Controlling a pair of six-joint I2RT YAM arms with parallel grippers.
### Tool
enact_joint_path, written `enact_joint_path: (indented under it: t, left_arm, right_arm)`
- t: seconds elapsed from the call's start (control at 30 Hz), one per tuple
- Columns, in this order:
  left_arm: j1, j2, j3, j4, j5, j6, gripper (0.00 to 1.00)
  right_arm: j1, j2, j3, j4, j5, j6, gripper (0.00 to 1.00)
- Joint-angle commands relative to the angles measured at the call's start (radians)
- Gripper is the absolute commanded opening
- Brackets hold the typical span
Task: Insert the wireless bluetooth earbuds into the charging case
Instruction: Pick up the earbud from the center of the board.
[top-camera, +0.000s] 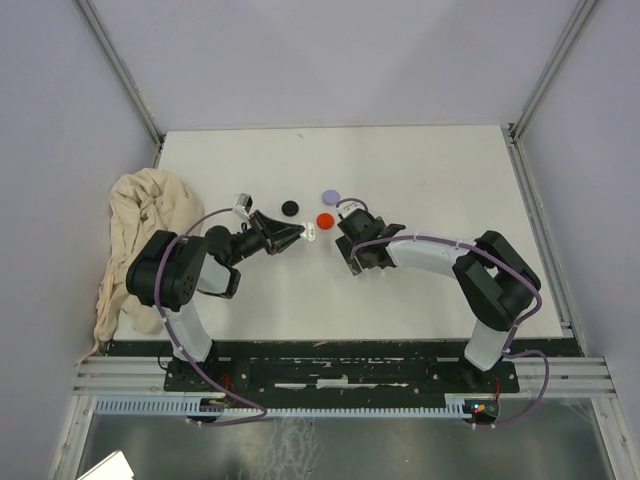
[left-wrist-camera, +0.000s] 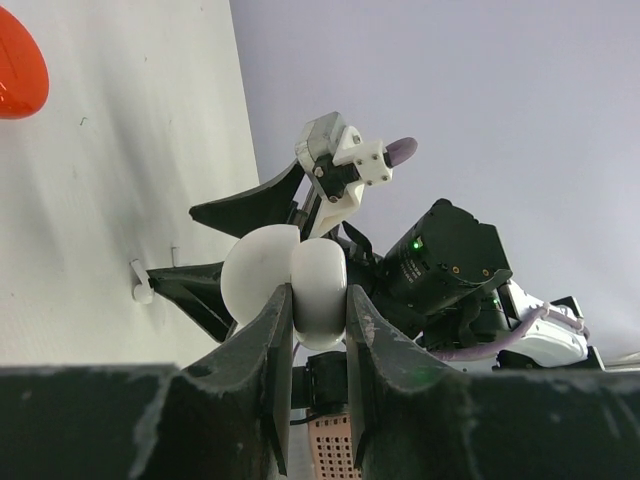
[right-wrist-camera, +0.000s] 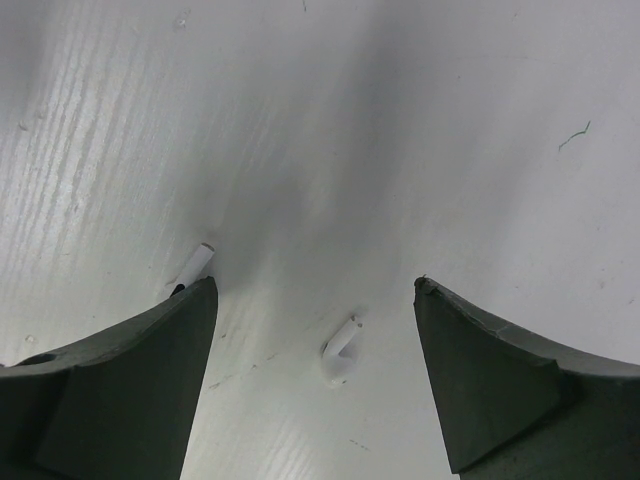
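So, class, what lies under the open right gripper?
On the table beneath the right gripper, one white earbud lies bare between its open jaws. A second white earbud peeks out beside one finger, which covers its lower end.

To my left, a crumpled beige cloth (top-camera: 140, 240) is heaped over the left edge of the white table (top-camera: 450, 180), and its lower end trails toward the near left corner. Pale walls (top-camera: 330, 60) enclose the table on the left, far and right sides. A metal post (top-camera: 120, 70) slants up from the far left corner. Along the near edge a black plate (top-camera: 340, 372) sits on silver rails (top-camera: 560, 378), and a white slotted strip (top-camera: 330, 408) runs just nearer than those.
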Motion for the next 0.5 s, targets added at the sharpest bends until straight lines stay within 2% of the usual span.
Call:
enact_joint_path:
  t: [0.0, 0.47]
  left_arm:
    - [0.012, -0.038, -0.015, 0.062, 0.029, -0.004, 0.03]
    - [0.052, -0.049, -0.046, 0.087, 0.051, -0.013, 0.03]
  right_arm:
    - [0.011, -0.025, 0.014, -0.025, 0.03, 0.008, 0.88]
    - [0.068, 0.001, 0.034, -0.033, 0.03, 0.033, 0.88]
